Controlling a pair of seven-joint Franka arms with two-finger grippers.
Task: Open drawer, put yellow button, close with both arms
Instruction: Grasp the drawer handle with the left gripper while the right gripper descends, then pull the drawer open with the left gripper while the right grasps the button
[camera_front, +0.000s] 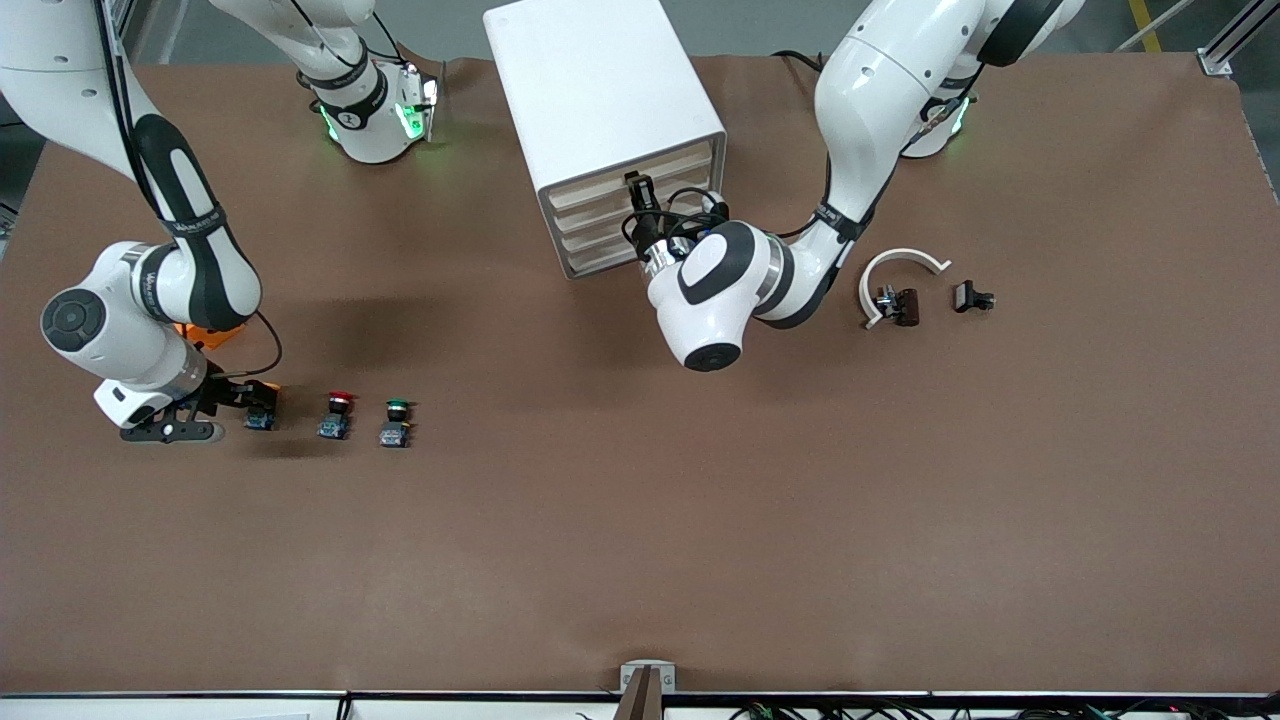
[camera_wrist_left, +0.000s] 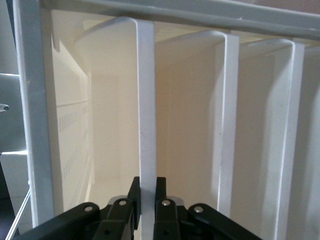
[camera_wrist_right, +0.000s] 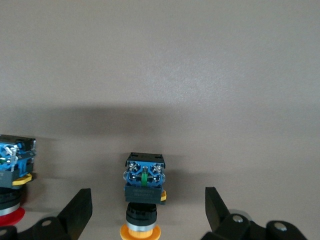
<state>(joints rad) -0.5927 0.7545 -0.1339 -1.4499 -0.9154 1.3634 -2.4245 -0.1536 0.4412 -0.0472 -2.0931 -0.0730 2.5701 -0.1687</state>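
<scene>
Overhead, a brown table (camera_front: 640, 520) carries a white cabinet (camera_front: 590, 90).

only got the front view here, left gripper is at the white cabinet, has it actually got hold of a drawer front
Observer: Yes. In the left wrist view the left gripper is shut on the thin beige front lip of the uppermost drawer.
Operator: and the yellow button, the right arm hides it
Observer: The tiny push-button with the yellow cap lies on the brown table between the right gripper's open fingers, not gripped.
Operator: what else does that camera show
Observer: The red-capped button lies beside it, apart.
</scene>
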